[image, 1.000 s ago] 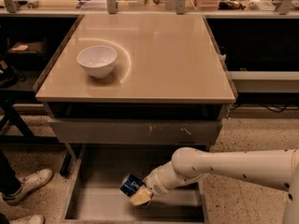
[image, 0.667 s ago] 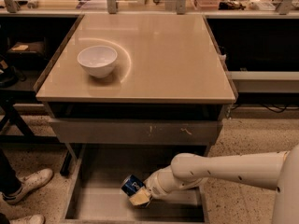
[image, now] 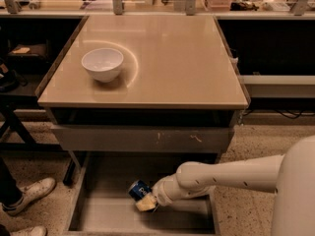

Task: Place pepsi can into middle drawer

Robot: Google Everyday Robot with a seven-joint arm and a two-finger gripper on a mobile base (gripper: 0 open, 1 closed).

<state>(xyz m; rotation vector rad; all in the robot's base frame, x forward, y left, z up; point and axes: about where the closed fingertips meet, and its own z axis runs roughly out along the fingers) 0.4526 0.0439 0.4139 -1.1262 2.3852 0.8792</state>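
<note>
The pepsi can is a small dark-blue can held tilted inside the open middle drawer, just above its flat grey floor. My gripper reaches in from the right on a white arm and is shut on the can, with pale fingertips below it. The drawer is pulled out under the table, beneath a closed drawer front with pale scratch marks.
A white bowl stands on the beige tabletop at the left. A person's white shoes are on the floor at the left of the drawer. Shelving and clutter line the back.
The arm has shifted slightly lower and further into the drawer with the can; the can stays gripped.
</note>
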